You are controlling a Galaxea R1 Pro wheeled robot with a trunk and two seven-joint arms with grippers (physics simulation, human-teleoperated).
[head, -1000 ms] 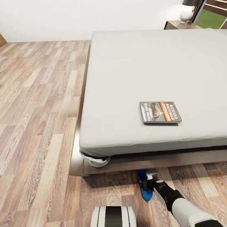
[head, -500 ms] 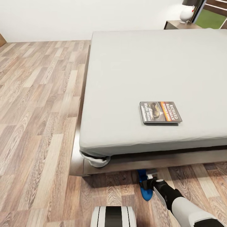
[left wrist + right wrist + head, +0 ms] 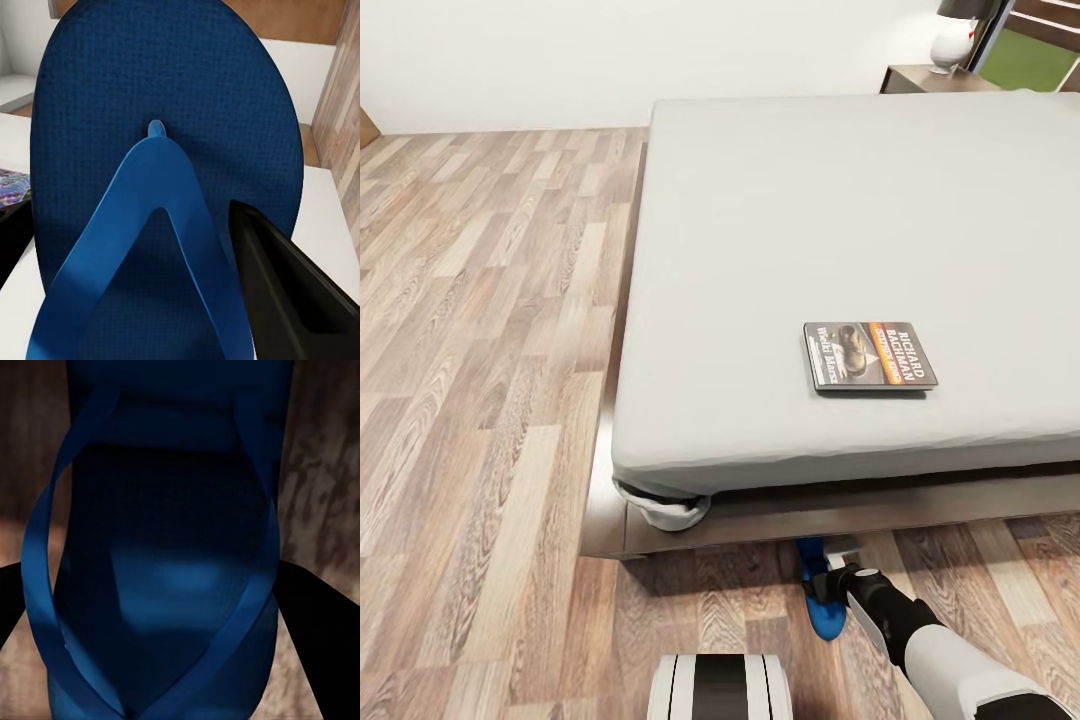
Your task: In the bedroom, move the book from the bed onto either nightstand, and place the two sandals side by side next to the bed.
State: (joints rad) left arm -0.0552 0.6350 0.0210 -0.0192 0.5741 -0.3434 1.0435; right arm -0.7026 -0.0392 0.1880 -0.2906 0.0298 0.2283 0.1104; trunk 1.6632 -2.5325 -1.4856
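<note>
Sandal [image 3: 818,600] lies on the floor at the bed's [image 3: 810,240] foot, long axis toward it, pinched by the right hand [image 3: 828,585]; left hand [image 3: 150,300] straddles another sandal.

Your book [image 3: 869,355] is lying flat, cover up, on the grey bed [image 3: 780,230]; a blue sandal [image 3: 820,600] is resting on the floor beside the frame.

The floor [image 3: 480,400] at the frame's left is matt, grained wood plank. The bed [image 3: 840,200] has smooth matt grey cloth over a dark wood frame. The sandal [image 3: 165,97] shows finely textured blue foam with smoother straps. The book [image 3: 868,356] has a printed paper cover.
</note>
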